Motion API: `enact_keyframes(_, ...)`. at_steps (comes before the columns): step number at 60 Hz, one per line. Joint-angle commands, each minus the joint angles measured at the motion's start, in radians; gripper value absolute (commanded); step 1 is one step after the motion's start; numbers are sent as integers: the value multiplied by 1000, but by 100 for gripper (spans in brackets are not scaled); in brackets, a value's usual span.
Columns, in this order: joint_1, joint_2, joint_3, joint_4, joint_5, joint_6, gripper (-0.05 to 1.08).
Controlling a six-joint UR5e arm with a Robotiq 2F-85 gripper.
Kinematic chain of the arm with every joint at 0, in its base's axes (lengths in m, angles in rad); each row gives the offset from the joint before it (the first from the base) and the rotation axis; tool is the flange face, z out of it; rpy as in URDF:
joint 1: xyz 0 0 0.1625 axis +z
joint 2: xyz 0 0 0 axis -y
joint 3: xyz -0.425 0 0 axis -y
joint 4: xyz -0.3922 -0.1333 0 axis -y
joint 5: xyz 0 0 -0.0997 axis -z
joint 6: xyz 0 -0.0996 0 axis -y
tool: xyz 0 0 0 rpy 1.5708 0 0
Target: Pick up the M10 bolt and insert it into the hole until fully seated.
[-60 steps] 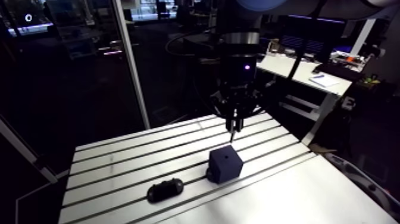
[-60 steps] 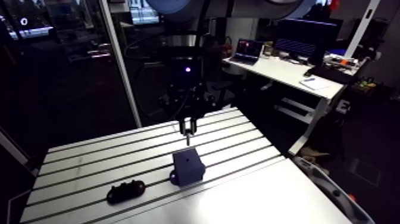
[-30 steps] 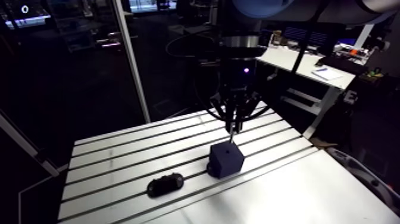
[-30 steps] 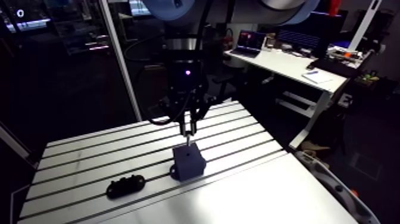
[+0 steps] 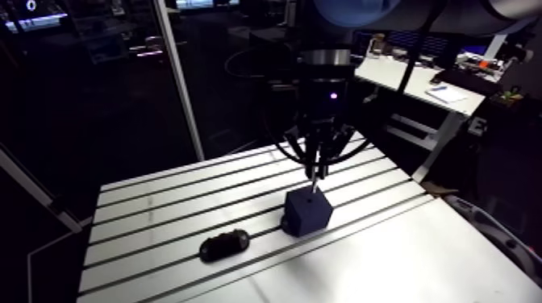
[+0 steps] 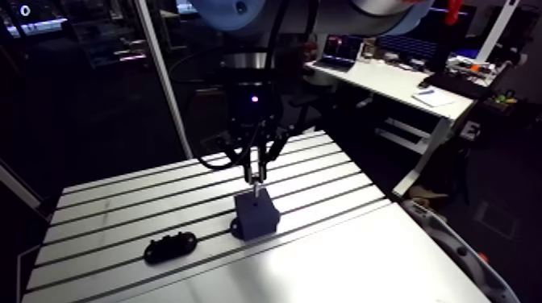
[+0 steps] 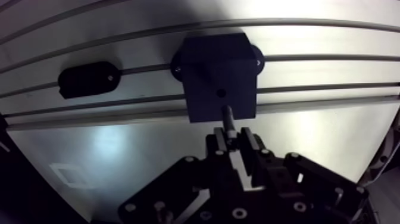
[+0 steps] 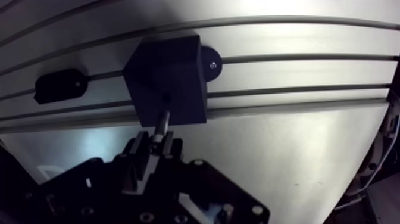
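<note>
The M10 bolt (image 7: 228,117) is held clamped between the jaws of the gripper (image 7: 233,140), its tip poised just beside the hole (image 7: 221,93) in the dark block (image 7: 218,65) bolted to the slotted table (image 7: 309,134).

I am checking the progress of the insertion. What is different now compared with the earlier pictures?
The pincer, shut on the bolt, has come down toward the dark block. The bolt's tip is now close above the hole, not yet seated. The block, the black oval part and the table stayed in place.
</note>
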Motion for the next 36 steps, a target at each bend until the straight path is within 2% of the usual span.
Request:
enact_keyframes(1,2,14,3,-1,1,2,108)
enact_keyframes(36,2,22,10,-15,1,0,108)
